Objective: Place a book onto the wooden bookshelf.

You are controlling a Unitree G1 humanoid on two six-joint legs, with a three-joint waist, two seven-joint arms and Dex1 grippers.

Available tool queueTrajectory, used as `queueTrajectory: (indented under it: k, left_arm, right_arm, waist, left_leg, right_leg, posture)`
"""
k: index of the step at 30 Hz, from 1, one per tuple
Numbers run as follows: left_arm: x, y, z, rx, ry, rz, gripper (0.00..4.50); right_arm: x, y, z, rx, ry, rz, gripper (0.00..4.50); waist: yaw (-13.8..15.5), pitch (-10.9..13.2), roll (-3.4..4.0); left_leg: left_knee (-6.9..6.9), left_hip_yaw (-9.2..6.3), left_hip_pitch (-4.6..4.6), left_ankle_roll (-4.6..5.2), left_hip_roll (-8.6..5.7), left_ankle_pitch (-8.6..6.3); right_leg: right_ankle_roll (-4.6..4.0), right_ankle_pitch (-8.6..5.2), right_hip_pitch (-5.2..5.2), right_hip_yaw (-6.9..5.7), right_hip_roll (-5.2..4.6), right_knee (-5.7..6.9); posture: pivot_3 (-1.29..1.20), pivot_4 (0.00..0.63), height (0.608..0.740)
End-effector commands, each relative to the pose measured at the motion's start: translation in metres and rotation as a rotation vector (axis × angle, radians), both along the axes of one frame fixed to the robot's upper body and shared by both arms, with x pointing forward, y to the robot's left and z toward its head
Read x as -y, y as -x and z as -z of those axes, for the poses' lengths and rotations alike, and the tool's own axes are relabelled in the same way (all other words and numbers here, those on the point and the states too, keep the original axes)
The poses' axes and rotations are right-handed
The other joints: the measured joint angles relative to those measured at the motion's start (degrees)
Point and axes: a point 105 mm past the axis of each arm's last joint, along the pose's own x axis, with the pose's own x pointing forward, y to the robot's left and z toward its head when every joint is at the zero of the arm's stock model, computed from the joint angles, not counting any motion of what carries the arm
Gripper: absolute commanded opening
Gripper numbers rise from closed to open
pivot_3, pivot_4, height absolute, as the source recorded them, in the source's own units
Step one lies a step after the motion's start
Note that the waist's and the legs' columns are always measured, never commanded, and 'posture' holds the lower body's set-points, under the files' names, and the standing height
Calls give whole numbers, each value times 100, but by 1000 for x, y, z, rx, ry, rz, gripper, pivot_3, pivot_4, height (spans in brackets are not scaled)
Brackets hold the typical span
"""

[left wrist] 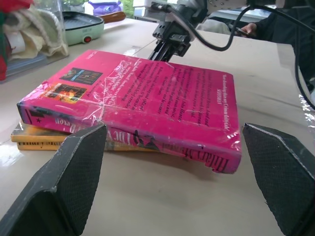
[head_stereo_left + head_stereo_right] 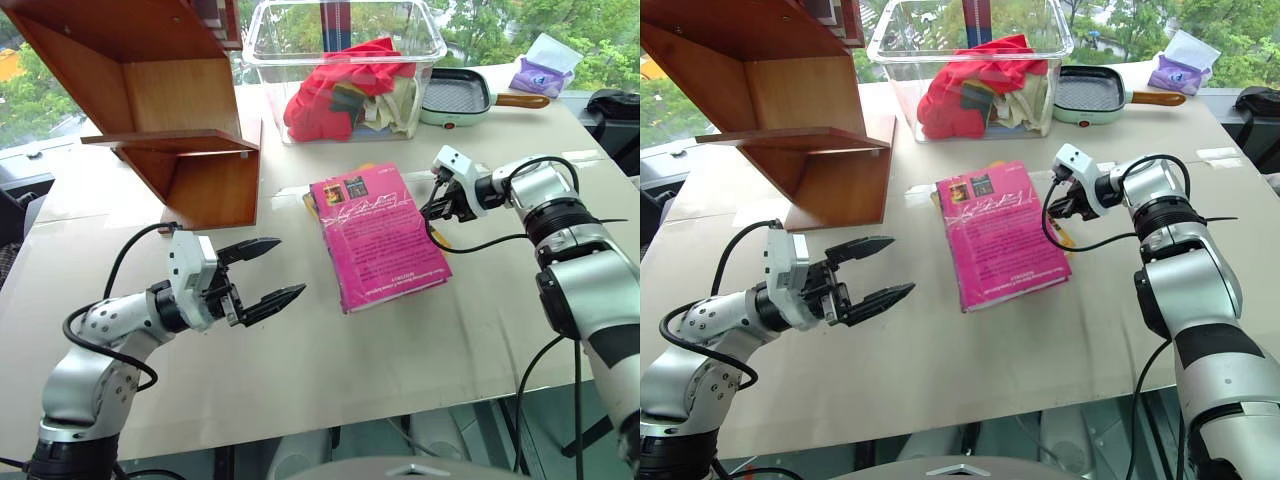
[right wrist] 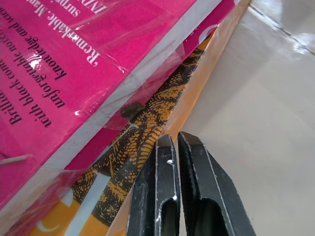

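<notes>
Book [image 2: 378,241]: worktop [image 2: 300,360] centre, lying atop yellow paperback [image 1: 39,140].
Bookshelf [image 2: 170,110]: at book's 10 o'clock.
Left end effector [image 2: 268,272]: spread, at book's 8 o'clock.
Right end effector [image 2: 436,212]: pressed together, at book's 3 o'clock edge.

Head pair looks down; wrist cams close on book [image 1: 147,98].
</notes>
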Motion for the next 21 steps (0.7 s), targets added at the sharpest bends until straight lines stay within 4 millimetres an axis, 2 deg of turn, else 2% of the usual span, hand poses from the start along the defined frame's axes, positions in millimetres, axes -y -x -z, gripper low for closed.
queueTrajectory:
  k: [1,8,13,15,19,21]
  left_arm:
    - [0,-2,-3,19,-9,8,4500]
    - [-5,-7,3,-25,-20,-11,4500]
    - [-11,-17,7,-236,77,-81,4500]
    - [-12,-15,6,-349,121,-78,4500]
    - [-12,-12,-3,-558,279,-32,4500]
    - [-14,-10,-5,-610,294,-25,4500]
  right_arm:
    - [-10,0,-20,62,-59,-35,61]
    - [7,9,-48,177,-73,5,61]
    - [24,42,-71,268,-79,45,61]
    - [23,52,-72,283,-82,51,61]
    - [16,63,-56,295,-67,60,61]
    - [12,65,-49,287,-68,64,61]
  waist:
    - [4,0,0]
    - [55,0,-1]
    - [131,0,-1]
    - [148,-1,-2]
    - [158,-7,-11]
    - [157,-10,-15]
  left_leg:
    - [0,0,0,0,0,0]
    - [0,-7,-4,0,-2,0]
    - [0,-6,-6,0,-2,0]
    - [1,-3,-9,1,-2,-1]
    - [2,0,-3,1,1,-1]
    - [6,-2,-4,1,1,-1]
  right_leg:
    - [0,0,0,0,0,0]
    - [0,0,-7,-8,-4,5]
    - [-1,0,-16,-9,-5,9]
    - [-1,1,-22,-6,-6,14]
    - [-1,1,-23,-3,-4,20]
    - [-3,2,-22,-3,-4,22]
  posture:
    - [0,150,725]
    - [0,150,725]
    - [0,150,725]
    - [0,150,725]
    - [0,150,725]
    - [0,150,725]
